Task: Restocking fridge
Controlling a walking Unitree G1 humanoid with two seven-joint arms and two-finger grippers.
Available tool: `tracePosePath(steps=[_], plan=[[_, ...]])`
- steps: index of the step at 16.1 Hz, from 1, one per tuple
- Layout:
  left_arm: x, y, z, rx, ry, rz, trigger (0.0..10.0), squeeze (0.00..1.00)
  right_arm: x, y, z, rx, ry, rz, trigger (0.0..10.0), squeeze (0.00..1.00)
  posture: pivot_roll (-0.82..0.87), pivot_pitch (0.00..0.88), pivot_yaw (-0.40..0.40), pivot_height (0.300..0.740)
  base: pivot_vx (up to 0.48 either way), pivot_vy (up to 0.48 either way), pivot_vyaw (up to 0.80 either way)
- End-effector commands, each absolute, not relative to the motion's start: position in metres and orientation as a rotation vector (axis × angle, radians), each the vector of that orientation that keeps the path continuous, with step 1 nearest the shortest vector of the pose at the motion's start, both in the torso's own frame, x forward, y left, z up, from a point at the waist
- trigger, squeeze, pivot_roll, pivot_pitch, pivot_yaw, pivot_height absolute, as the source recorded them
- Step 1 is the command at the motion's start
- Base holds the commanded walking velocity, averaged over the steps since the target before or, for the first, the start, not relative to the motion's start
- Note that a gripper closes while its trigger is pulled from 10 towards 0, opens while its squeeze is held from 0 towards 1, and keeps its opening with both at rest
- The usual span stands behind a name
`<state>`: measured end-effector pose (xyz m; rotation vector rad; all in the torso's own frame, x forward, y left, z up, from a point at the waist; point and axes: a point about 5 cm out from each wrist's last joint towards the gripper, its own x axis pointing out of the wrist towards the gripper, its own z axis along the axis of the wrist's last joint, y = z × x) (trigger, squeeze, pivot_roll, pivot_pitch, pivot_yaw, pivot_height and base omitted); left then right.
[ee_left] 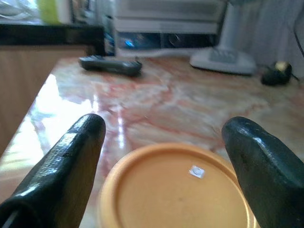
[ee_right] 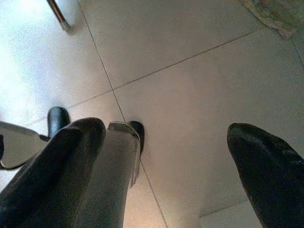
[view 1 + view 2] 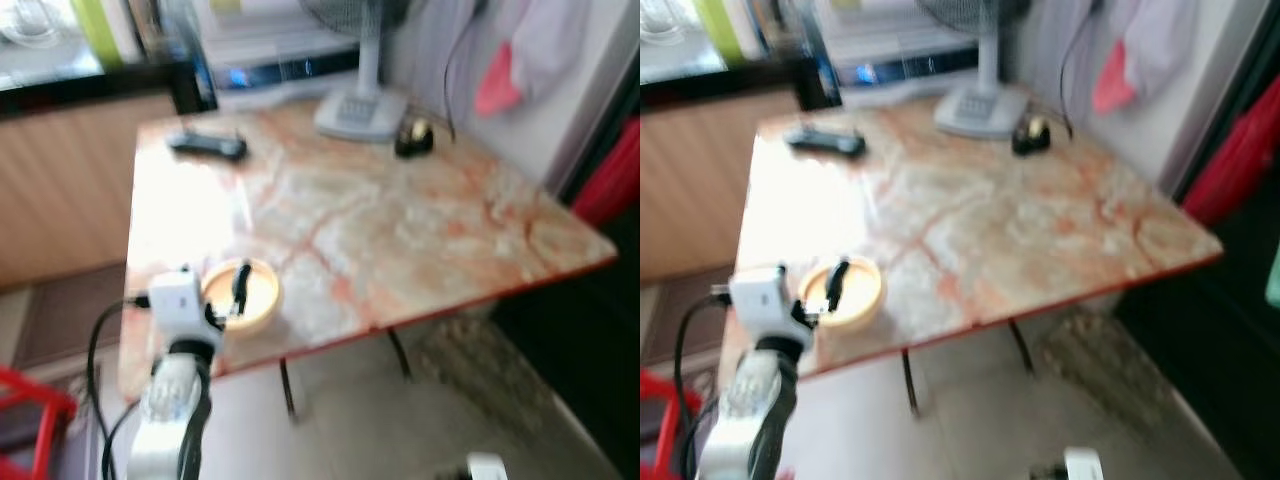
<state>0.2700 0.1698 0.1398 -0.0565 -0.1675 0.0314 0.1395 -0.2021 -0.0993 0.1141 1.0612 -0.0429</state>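
I see my left gripper (image 1: pixel 161 156) spread wide over the yellow tub (image 3: pixel 243 293) at the marble table's (image 3: pixel 400 230) near edge, holding nothing; right gripper (image 2: pixel 166 161) hangs open above floor tiles.

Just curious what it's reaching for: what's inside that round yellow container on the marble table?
Its contents are hidden: a flat yellow lid with a small white sticker covers the round yellow container. The left gripper hovers open over it.

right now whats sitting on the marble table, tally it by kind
round yellow container: 1, near the front edge, left claw open around it
dark remote control: 1
white fan base: 1
small dark and gold object: 1, too blurred to identify
total: 4
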Motion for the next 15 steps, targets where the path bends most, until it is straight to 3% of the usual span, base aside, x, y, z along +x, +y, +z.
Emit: tracePosePath(steps=[1,7,8,9,10,12,15], plan=[[0.268,0.177,0.140,-0.047,-0.162,0.054,10.0,0.00,0.144,-0.197,-0.098,0.122,1.048,-0.031,10.0,0.00,0.06,0.059,-0.024,0.740,0.000,0.000,0.52],[0.269,0.183,0.138,-0.083,-0.146,0.074,10.0,0.00,0.144,-0.197,-0.099,0.135,1.048,-0.045,10.0,0.00,0.06,0.064,-0.026,0.740,0.000,0.000,0.00],[0.270,0.185,0.137,-0.114,-0.137,0.082,10.0,0.00,0.144,-0.197,-0.099,0.135,1.048,-0.044,10.0,0.00,0.06,0.064,-0.026,0.740,0.000,0.000,0.00],[0.276,0.195,0.140,-0.381,-0.118,0.155,10.0,0.00,0.144,-0.197,-0.098,0.135,1.047,-0.044,10.0,0.00,0.05,0.066,-0.028,0.740,0.000,0.000,0.00],[0.278,0.198,0.141,-0.443,-0.120,0.168,10.0,0.00,0.145,-0.197,-0.098,0.135,1.047,-0.045,10.0,0.00,0.05,0.066,-0.028,0.740,0.000,0.000,0.00],[0.281,0.203,0.148,-0.401,-0.145,0.117,10.0,0.00,0.144,-0.198,-0.098,0.133,1.048,-0.045,10.0,0.00,0.06,0.065,-0.030,0.740,0.000,0.000,0.00],[0.283,0.209,0.147,-0.471,-0.134,0.122,10.0,0.00,0.144,-0.198,-0.098,0.132,1.048,-0.042,10.0,0.00,0.06,0.068,-0.034,0.740,0.000,0.000,0.00]])
